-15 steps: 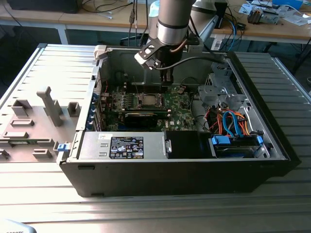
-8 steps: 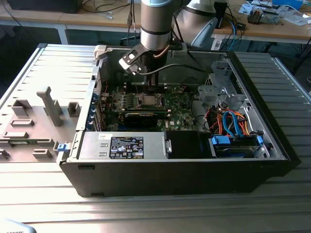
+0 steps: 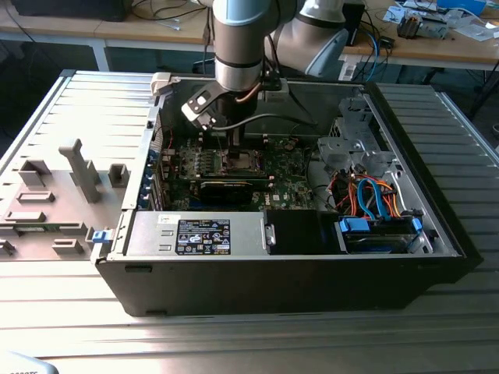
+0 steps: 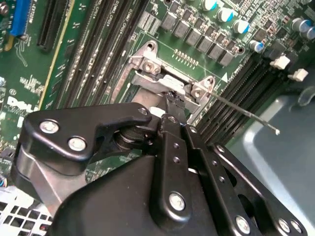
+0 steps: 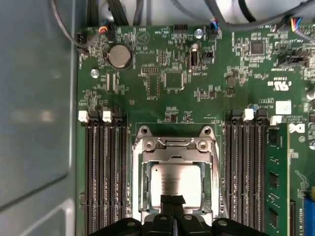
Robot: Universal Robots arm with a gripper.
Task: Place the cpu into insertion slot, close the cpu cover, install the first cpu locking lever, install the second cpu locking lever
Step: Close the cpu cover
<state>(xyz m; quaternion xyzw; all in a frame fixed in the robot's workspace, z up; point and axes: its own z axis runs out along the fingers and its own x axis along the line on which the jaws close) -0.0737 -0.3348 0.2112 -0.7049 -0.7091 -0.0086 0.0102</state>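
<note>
Inside silver-rimmed insertion slot (image 5: 139, 196), cpu (image 5: 176, 177) lies flat, dull metallic square face up. Cpu cover (image 5: 173, 146), grey metal frame, lies around it. Black fingers (image 5: 169, 201) pressed together, gripping nothing, tips at cpu's edge. Arm (image 3: 242, 47) vertical over green motherboard (image 5: 162, 93). Thin wire lever (image 4: 246, 114) juts out beside slot.

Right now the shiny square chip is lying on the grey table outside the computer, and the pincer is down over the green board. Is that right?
Not quite. The cpu isn't lying outside: it sits in the insertion slot on the green board, as the first wrist view shows. The pincer is indeed down over the green board, right at the cpu.
</note>
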